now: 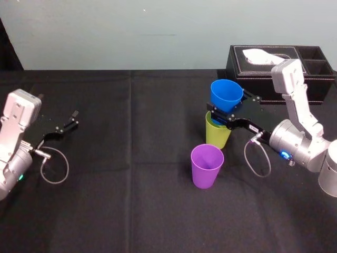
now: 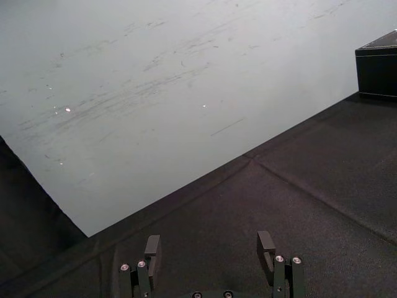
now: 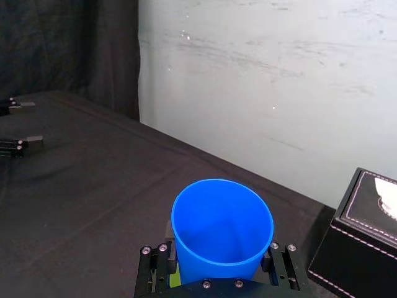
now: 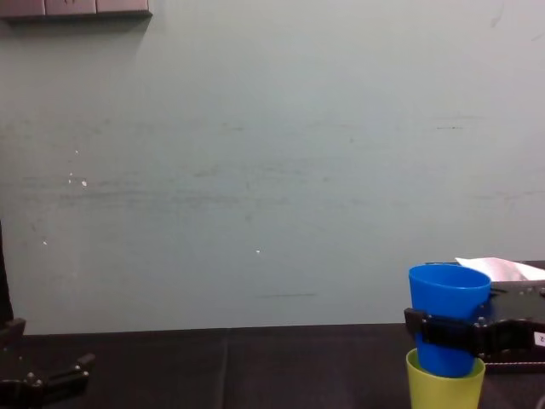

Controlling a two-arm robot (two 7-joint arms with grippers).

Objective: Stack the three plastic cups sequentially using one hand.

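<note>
My right gripper [image 1: 227,117] is shut on the blue cup [image 1: 226,95], fingers on both sides of it. The blue cup [image 4: 449,319] is upright with its base partly inside the yellow-green cup [image 4: 444,385], which stands on the black table. In the right wrist view the blue cup [image 3: 222,231] sits between the fingers [image 3: 155,268], and a sliver of yellow-green shows beneath it. The purple cup [image 1: 206,165] stands alone, nearer me and slightly left of the yellow-green cup [image 1: 217,133]. My left gripper [image 1: 67,124] rests open at the far left of the table, holding nothing.
A black tissue box [image 1: 279,71] with white tissue stands at the back right, just behind my right arm. A black cloth [image 1: 131,211] covers the table. A pale wall rises behind it.
</note>
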